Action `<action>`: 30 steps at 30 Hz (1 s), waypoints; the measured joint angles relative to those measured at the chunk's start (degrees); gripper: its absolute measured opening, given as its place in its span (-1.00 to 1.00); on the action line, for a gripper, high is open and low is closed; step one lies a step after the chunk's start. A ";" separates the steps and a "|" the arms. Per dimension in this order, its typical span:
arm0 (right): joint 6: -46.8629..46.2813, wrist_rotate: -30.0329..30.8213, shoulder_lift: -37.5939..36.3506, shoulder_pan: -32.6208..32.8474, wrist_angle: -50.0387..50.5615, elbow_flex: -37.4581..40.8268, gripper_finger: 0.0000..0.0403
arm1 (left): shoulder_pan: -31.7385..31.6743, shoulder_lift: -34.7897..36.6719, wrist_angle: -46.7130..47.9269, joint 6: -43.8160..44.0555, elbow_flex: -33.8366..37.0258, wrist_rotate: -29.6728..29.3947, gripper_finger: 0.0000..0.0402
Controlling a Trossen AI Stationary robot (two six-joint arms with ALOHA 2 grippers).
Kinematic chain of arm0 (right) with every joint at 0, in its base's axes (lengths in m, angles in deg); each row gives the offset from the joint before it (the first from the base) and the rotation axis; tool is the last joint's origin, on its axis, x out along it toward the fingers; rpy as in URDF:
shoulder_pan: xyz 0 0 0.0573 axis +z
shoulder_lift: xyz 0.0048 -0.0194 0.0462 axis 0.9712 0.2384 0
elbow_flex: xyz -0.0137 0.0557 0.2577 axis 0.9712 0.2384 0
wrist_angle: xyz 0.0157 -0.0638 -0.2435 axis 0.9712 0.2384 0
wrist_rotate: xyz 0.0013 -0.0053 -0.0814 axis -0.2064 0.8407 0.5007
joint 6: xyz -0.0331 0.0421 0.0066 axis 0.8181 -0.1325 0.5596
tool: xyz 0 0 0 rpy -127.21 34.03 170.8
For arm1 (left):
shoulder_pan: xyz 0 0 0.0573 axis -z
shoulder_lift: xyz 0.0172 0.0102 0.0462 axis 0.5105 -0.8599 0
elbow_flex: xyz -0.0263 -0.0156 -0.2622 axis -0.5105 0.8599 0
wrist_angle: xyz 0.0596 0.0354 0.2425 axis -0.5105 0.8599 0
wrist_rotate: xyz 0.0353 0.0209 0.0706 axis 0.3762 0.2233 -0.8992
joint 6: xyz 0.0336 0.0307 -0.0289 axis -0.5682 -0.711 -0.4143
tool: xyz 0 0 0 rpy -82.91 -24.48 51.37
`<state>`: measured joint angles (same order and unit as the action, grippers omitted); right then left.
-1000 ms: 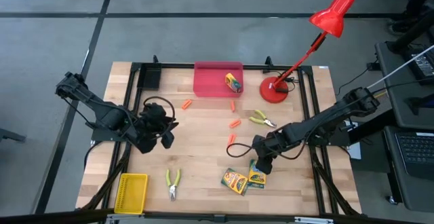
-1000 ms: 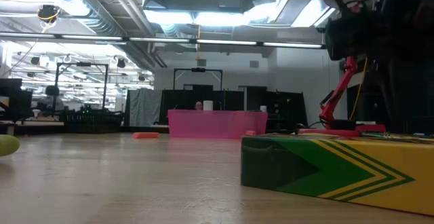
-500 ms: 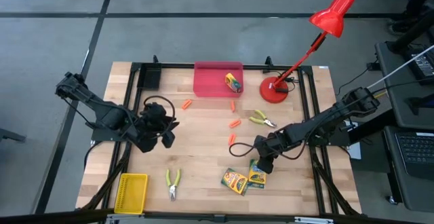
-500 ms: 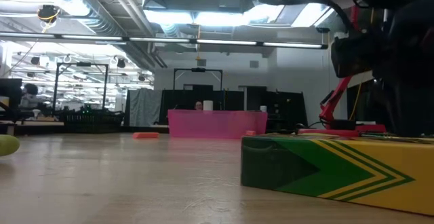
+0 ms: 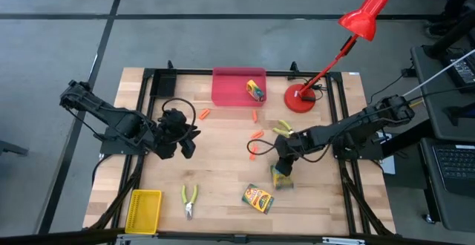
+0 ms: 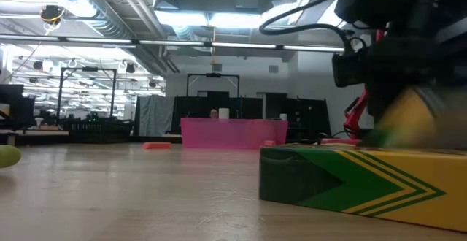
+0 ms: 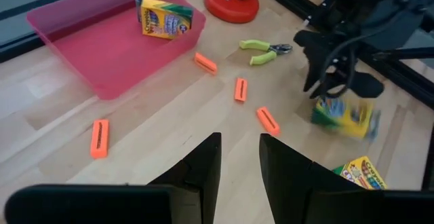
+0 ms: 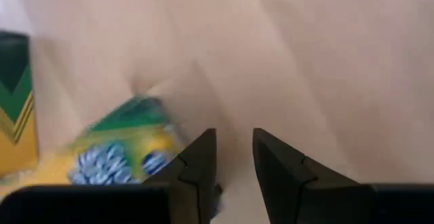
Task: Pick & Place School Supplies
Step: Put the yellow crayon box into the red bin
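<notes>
My right gripper (image 5: 284, 158) hangs over the table's right middle, fingers pointing down. A yellow-and-green crayon box (image 5: 282, 177) is blurred just below it, tipped up in the low view (image 6: 417, 117). A second crayon box (image 5: 257, 198) lies flat near the near edge. A third crayon box (image 5: 256, 90) lies in the pink tray (image 5: 226, 89). Several orange sticks (image 5: 257, 135) lie scattered between tray and gripper. My left gripper (image 5: 185, 142) waits at the table's left middle, open by a narrow gap, touching nothing. My right gripper comes at the crayon box from above. In its own wrist view the box (image 8: 129, 146) sits beside and partly behind one finger (image 8: 196, 163), which hides the place of contact. The box stands tilted on the table below the fingers (image 7: 332, 81).
Green-handled pliers (image 5: 286, 130) lie right beside my right arm; another pair (image 5: 189, 200) lies near the near edge. A yellow bin (image 5: 143, 209) sits at the near left corner, a red lamp's base (image 5: 300, 96) at the far right. Bare wood lies in the middle.
My right gripper has come down and moved toward the far edge. The crayon box that lay beside the second one has been tipped up and now stands, blurred, below the fingers. The second box stayed put. My left gripper has shifted slightly toward the table's right.
</notes>
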<state>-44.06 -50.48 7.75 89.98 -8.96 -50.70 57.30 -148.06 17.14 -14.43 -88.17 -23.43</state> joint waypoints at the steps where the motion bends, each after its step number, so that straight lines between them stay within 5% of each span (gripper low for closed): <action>1: 0.78 0.13 0.00 -0.83 -0.04 0.00 -0.50 | -0.27 0.00 -0.48 -0.57 0.00 0.07 -0.51; 6: 2.96 -0.32 -0.03 -4.64 -0.21 0.00 -0.50 | -1.29 0.00 -1.15 -1.81 0.00 0.31 -0.51; 18: 10.19 -19.38 -3.32 -0.97 -7.40 -0.04 -0.50 | -1.39 0.00 -1.18 -1.15 0.00 0.31 -0.52; 30: 11.29 -16.17 -1.09 -2.53 -6.38 0.00 -0.50 | -1.20 0.00 -2.55 -0.24 -0.09 0.29 -0.52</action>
<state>-32.77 -66.65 6.66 87.45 -15.34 -50.70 56.09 -148.06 14.59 -14.67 -88.25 -23.14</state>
